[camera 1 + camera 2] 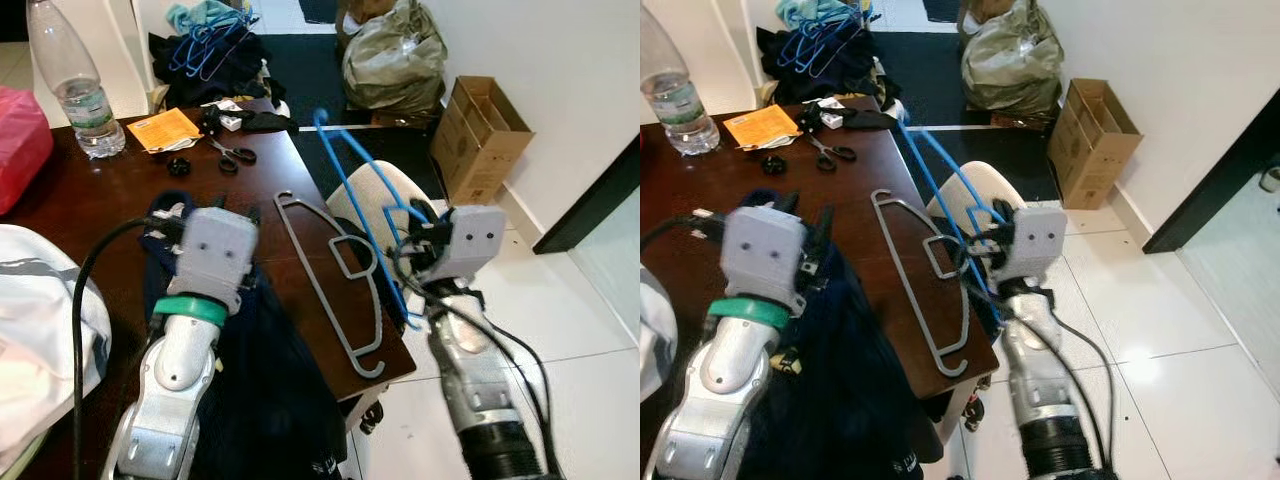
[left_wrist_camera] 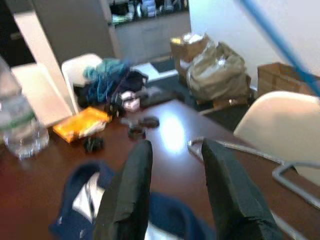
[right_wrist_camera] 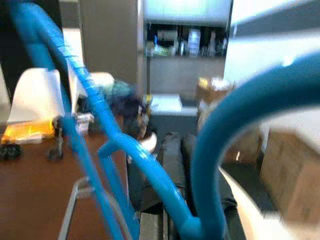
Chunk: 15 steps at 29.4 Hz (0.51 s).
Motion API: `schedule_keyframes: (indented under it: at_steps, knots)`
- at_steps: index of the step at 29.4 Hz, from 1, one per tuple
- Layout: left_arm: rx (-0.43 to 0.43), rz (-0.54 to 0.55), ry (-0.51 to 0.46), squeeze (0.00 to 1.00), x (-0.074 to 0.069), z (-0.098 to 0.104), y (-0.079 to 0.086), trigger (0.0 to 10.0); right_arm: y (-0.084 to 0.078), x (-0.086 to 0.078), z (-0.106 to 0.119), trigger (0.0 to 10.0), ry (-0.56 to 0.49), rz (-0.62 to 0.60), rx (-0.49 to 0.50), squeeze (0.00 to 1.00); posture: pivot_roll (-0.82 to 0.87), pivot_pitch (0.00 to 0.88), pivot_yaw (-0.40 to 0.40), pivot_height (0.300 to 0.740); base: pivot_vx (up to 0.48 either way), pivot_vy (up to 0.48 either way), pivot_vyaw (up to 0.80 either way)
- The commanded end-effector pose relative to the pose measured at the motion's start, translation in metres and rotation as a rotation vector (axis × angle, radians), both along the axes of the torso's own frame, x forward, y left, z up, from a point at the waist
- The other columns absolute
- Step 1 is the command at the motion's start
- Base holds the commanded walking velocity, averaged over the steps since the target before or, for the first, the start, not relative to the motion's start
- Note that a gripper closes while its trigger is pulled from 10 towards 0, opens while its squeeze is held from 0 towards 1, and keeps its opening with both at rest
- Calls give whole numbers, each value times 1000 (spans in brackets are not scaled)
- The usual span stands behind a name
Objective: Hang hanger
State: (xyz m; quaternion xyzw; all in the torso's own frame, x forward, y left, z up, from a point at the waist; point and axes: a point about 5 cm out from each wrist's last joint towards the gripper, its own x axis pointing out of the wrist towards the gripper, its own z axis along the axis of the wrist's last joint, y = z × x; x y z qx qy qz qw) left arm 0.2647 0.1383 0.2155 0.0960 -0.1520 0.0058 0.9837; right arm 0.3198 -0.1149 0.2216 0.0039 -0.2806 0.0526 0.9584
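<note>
- The right gripper [image 1: 420, 238] pinches the blue hanger [image 1: 352, 172], held in the air just beside the brown table [image 1: 110, 185].
- The hanger looks light, stiff and smooth; gripping near its hook should steady it.
- The left wrist view shows the left gripper [image 2: 175, 185] spread, empty, above the table's navy garment [image 2: 75, 190]; a grey hanger [image 1: 340, 275] lies alongside.

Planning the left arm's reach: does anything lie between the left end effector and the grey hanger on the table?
Nothing visible does. The left end effector hangs open over dark blue clothing, and bare table separates it from the grey hanger. The right end effector holds the blue hanger.
</note>
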Motion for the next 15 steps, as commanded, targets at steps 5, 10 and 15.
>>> schedule_keyframes:
  at_steps: [5,10,15]
  knots:
    - [15,-4,-8,0,-2,3,5,10000,-1,-1,13,10000,-45,-30,5,0,12,86,45,740,0,0,0]
    - [15,5,-21,0,0,6,4,10000,-1,0,11,10000,-28,-25,0,0,11,81,45,740,0,0,0]
    - [16,6,-26,0,3,9,3,10000,2,-1,7,10000,1,-16,-1,0,10,81,43,740,-109,0,0]
